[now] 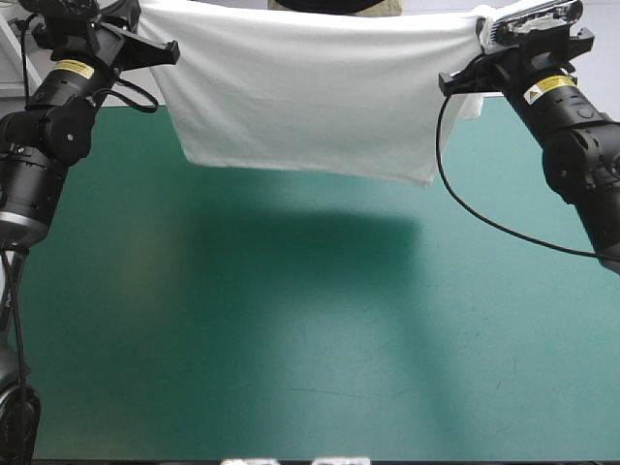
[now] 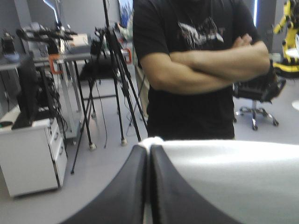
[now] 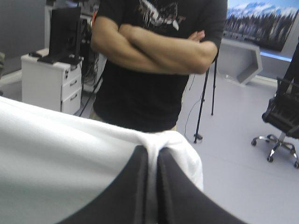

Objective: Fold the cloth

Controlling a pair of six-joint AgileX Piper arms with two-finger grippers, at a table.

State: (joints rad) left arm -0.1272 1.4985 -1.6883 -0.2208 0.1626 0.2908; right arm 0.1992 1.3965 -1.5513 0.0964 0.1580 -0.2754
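- Above the far edge of the desk (image 1: pixel 291 368) the T-shirt (image 1: pixel 310 97) hangs in the air as a wide white sheet, clear of the teal-green cover.
- The left claw (image 2: pixel 149 146) is clenched on one upper end of the cloth and the right claw (image 3: pixel 152 150) on the other.
- I judge this is the lift-and-stretch step. The next move calls for lowering both arms together, so the hem lands flat.
- The long axis runs along the far edge. The free hem points down and hangs lower on the right.
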